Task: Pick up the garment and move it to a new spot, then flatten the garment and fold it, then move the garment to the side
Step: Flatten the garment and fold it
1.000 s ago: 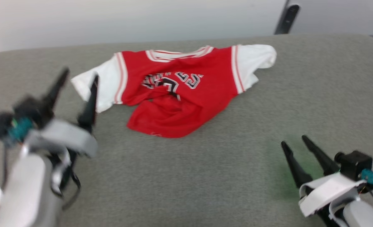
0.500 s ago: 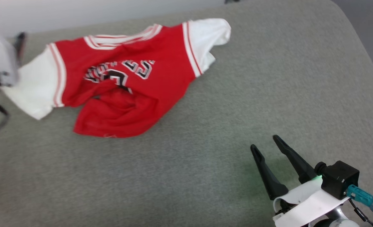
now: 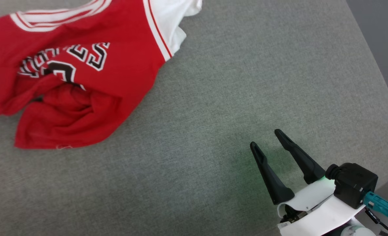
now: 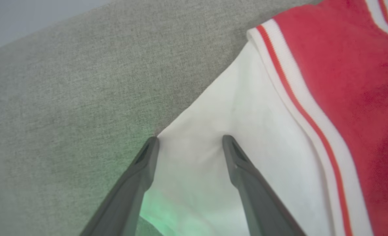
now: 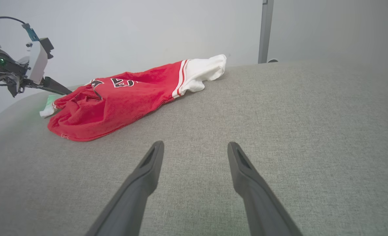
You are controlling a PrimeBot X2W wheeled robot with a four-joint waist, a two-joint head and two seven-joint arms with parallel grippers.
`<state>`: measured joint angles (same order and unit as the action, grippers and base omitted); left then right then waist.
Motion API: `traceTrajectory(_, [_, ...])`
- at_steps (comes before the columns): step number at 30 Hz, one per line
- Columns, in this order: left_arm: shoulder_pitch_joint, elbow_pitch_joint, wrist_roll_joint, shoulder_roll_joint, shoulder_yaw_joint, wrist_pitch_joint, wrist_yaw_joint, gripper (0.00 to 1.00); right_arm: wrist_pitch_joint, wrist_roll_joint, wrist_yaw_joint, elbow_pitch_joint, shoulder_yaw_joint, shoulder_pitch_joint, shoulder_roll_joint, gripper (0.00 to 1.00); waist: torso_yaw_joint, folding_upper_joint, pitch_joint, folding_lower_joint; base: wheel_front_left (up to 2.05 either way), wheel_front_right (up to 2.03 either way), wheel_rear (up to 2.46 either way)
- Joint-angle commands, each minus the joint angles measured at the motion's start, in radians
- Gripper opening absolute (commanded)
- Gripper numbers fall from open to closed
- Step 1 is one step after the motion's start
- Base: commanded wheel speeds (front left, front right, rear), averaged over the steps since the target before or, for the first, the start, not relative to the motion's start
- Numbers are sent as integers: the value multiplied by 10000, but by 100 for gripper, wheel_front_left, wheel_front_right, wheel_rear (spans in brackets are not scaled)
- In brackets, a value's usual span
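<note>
At the far left, the left gripper (image 4: 190,139) has come forward from the near side to the garment (image 3: 82,82). The garment lies rumpled at the far left of the grey padded surface (image 3: 220,98) and has not itself shifted; the head camera has swung right. The pick-up looks about to begin, with no cloth pinched yet. The left wrist view supplies close detail the head view cannot: the fingers are spread, one tip at the edge of the white sleeve (image 4: 233,108) and one over its cloth. At the near right, the right gripper (image 3: 265,137) is parted and empty over bare padding, well apart from the garment.
</note>
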<state>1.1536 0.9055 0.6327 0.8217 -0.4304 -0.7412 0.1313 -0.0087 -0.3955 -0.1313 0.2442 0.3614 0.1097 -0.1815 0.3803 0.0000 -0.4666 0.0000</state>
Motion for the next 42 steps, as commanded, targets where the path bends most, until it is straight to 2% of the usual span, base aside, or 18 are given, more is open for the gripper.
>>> traceTrajectory(1, [60, 138, 256, 82, -79, -234, -13, 100, -6, 26, 10, 114, -48, 29, 10, 100, 415, 0, -552, 0, 0, 0, 0])
traceTrajectory(7, [-100, 663, 1091, -226, -202, -1121, -7, 100, 100, 48, 10, 199, -197, -35, 70, 100, 280, 0, -605, 0, 0, 0, 0])
traceTrajectory(12, [-245, 536, 1682, -458, -481, -1693, 24, 100, 229, 72, 10, 304, -189, 99, -16, 100, 182, 0, -633, 0, 0, 0, 0])
traceTrajectory(14, [-255, 281, 1841, -482, -662, -1696, 32, 38, 261, 39, 10, 363, -229, 175, -79, 100, 135, 0, -683, 0, 0, 0, 0])
traceTrajectory(15, [-258, 161, 1949, -484, -732, -1663, 38, 0, 295, 15, 10, 386, -232, 246, -115, 100, 110, 0, -707, 0, 0, 0, 0])
traceTrajectory(20, [-50, -311, 2282, -580, -1053, -1347, 43, 0, 586, 51, 10, 503, -180, 1350, -725, 100, -105, 0, -873, 0, 0, 0, 0])
traceTrajectory(24, [295, -683, 2417, -843, -1412, -1034, 43, 0, 1332, -66, 10, 1, 118, 3312, -1588, 100, -435, 0, -1094, 0, 0, 0, 0])
traceTrajectory(26, [493, -788, 2503, -1063, -1604, -926, 43, 0, 1731, -471, 10, -507, 378, 4429, -1798, 100, -675, 0, -1214, 0, 0, 0, 0])
traceTrajectory(31, [954, -975, 2633, -1460, -2161, -628, 45, 0, 3019, -1574, 10, -2427, 1271, 7336, -2450, 100, -1353, 0, -1549, 0, 0, 0, 0])
traceTrajectory(37, [1395, -1149, 2967, -1848, -2937, -368, 44, 0, 4171, -2729, 10, -5070, 2106, 10332, -2599, 100, -2086, 0, -1959, 0, 0, 0, 0])
traceTrajectory(42, [1725, -1225, 3328, -2226, -3582, -168, 44, 0, 4827, -3292, 10, -7089, 2894, 12050, -2584, 100, -2600, 0, -2277, 0, 0, 0, 0])
